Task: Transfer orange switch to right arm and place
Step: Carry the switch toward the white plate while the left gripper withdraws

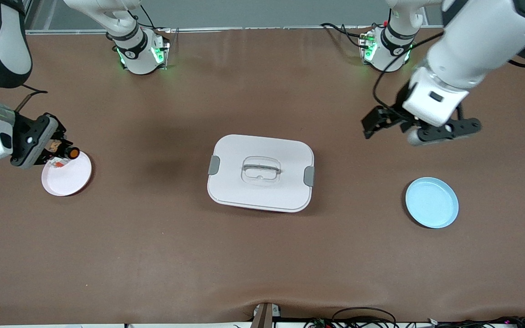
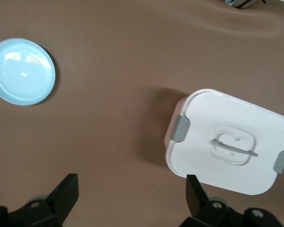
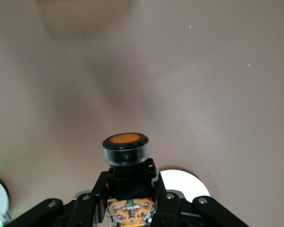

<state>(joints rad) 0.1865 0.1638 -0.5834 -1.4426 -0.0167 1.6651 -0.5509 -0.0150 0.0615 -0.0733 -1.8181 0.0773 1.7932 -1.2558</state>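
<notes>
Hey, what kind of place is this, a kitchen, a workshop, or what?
Most likely a robotics lab bench, not a kitchen. Two arms are bolted to a brown mat-covered table, loose cables trail along its edge, and the props are staged: a lidded white container, a blue plate and a pink plate.

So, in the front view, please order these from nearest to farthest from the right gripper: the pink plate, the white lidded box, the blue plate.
From the right gripper, shut on the orange switch:
1. Round pink plate, just under it, at the right arm's end.
2. White lidded plastic box, mid-table.
3. Round light-blue plate, at the left arm's end.
</notes>
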